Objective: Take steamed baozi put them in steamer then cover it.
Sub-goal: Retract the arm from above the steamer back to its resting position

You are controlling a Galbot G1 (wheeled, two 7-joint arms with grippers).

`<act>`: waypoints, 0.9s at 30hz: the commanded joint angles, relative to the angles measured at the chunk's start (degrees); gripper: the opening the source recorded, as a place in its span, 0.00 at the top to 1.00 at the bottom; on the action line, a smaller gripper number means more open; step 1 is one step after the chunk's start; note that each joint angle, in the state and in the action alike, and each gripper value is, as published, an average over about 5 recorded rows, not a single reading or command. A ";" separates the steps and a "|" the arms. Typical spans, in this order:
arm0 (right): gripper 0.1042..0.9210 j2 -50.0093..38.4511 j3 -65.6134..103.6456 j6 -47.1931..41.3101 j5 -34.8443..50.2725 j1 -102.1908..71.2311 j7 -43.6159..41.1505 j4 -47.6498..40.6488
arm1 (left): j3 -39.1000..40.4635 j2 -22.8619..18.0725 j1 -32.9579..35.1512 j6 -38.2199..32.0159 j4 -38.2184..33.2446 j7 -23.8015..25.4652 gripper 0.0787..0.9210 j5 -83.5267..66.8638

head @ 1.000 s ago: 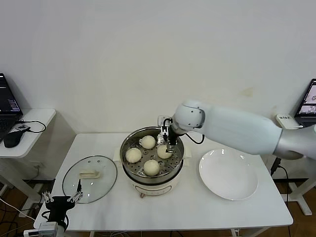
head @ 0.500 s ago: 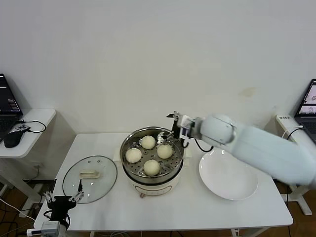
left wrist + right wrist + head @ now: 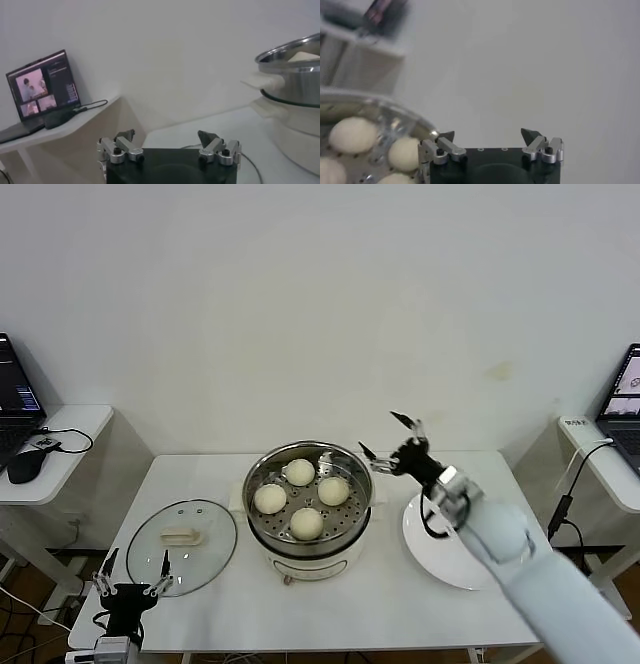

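Several cream-white steamed baozi (image 3: 307,523) lie on the perforated tray of the shiny steamer (image 3: 259,529) at the table's middle; four baozi (image 3: 353,134) and the steamer rim (image 3: 390,111) also show in the right wrist view. The glass cover (image 3: 210,546) with its cream handle lies flat on the table, left of the steamer. My right gripper (image 3: 383,437) hangs open and empty just off the steamer's right rim, above the table. My left gripper (image 3: 136,562) sits low at the table's front left corner, near the cover's front edge, open and empty; its wrist view shows the steamer wall (image 3: 295,75) ahead.
An empty white plate (image 3: 490,559) lies right of the steamer, under my right forearm. A side table with a laptop (image 3: 42,90) and a mouse (image 3: 25,464) stands at the left. Another laptop (image 3: 628,389) is at the far right.
My right gripper has lifted out of the steamer and swung right, from over the buns to beside the right rim. The buns stay in the tray. The left gripper barely shifted.
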 commanded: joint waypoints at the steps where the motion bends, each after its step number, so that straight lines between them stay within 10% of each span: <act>1: 0.12 26.50 37.28 10.85 -8.31 -33.22 -4.80 7.17 | -3.46 1.57 -0.81 -9.12 10.75 -6.72 0.12 41.10; 27: 0.12 31.90 50.59 10.71 -7.44 -42.10 -0.55 9.74 | 4.01 11.06 -12.85 -8.91 23.00 -5.74 0.12 64.93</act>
